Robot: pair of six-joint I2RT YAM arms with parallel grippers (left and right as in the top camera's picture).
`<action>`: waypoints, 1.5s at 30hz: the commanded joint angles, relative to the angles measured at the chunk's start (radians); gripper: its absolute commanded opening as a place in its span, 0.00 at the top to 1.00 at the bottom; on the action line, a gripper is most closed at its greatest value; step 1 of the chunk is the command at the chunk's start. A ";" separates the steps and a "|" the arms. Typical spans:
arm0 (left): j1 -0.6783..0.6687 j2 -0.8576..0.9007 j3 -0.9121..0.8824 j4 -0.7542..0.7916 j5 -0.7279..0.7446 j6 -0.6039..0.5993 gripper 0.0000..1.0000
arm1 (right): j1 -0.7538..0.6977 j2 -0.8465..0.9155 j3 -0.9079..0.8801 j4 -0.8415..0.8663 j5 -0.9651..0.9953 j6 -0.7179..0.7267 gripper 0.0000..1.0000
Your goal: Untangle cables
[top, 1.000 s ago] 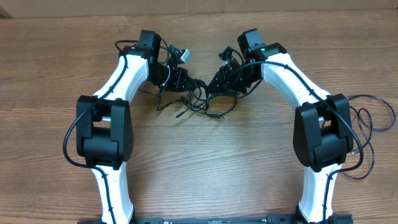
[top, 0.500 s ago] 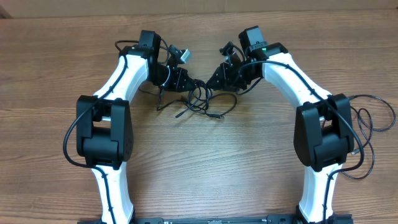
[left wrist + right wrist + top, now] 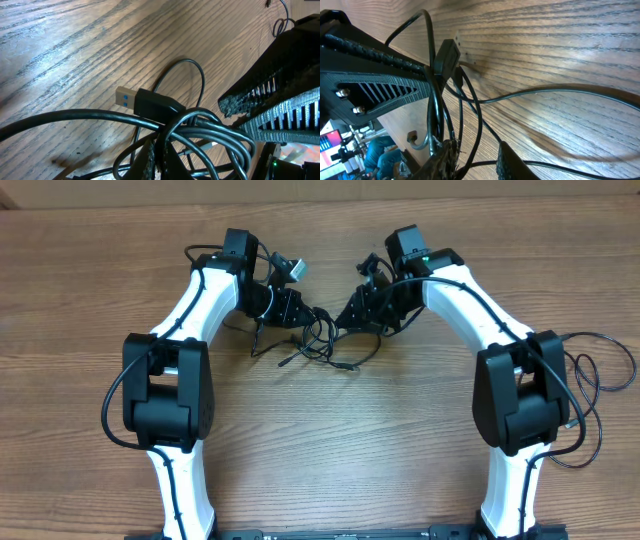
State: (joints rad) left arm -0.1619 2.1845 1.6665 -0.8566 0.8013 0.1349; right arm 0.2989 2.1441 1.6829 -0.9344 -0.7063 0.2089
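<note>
L claw (image 3: 312, 314) pressed tight on thin black cables (image 3: 155, 105) over wooden table (image 3: 330, 440); R claw (image 3: 342, 317) amid cords, grip: can't tell.

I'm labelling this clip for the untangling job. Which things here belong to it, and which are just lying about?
Job: tangled cables, their USB plug, left gripper and right gripper, only the left clamped on them.
Lying about: black cable looped beside the right arm; wooden table.

The overhead view looks straight down on the table (image 3: 320, 440); both wrist views sit close, sharing the cables (image 3: 322, 345).
</note>
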 commanded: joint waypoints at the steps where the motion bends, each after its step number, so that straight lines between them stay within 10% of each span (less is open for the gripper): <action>1: -0.002 0.019 -0.009 0.001 0.026 0.026 0.95 | 0.007 -0.036 0.018 0.005 -0.003 0.001 0.73; 45: -0.002 0.019 -0.009 0.001 0.001 0.021 0.95 | 0.051 -0.035 -0.011 0.162 -0.423 -0.003 0.77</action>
State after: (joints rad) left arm -0.1619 2.1845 1.6665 -0.8562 0.7967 0.1349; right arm 0.3473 2.1441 1.6787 -0.8047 -1.0225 0.1909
